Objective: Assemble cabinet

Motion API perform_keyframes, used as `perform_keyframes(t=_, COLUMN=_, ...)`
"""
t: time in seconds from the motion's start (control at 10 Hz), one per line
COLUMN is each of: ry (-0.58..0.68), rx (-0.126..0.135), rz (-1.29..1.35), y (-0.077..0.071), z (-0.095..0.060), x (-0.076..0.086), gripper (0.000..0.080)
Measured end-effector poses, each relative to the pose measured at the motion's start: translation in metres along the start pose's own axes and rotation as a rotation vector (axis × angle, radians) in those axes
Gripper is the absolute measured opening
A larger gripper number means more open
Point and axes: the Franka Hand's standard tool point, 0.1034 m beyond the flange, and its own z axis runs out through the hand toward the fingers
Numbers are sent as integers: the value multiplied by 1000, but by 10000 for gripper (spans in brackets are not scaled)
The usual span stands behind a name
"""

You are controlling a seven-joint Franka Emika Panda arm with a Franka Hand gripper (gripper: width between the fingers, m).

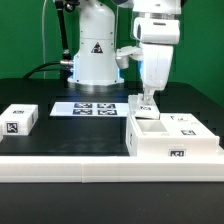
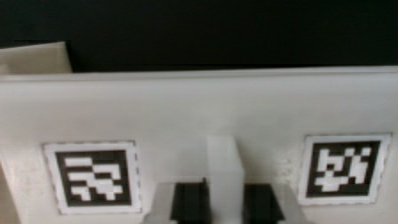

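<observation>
The cabinet (image 1: 176, 142) is a large white box with tags, standing on the black table at the exterior view's right. My gripper (image 1: 148, 97) reaches straight down over its far left corner. In the wrist view a separate white piece that I hold fills most of the picture, with two tags on its face. A thin upright white ridge of it runs between my two dark fingers (image 2: 185, 203). The gripper (image 2: 224, 200) is shut on that ridge, one finger on each side.
A small white tagged block (image 1: 20, 120) lies at the exterior view's left. The marker board (image 1: 95, 107) lies flat behind, in front of the robot base (image 1: 95, 55). A long white border rail (image 1: 60, 166) runs along the front.
</observation>
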Motion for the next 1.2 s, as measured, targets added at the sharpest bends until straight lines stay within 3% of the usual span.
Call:
perform_keyframes(t=0.8, ry=-1, rx=8, rz=-10, y=1, z=3, x=-2, gripper=70)
perform_keyframes(t=1.2, ry=-16, rx=30, rz=-25, y=1, z=2, x=-3, gripper=70)
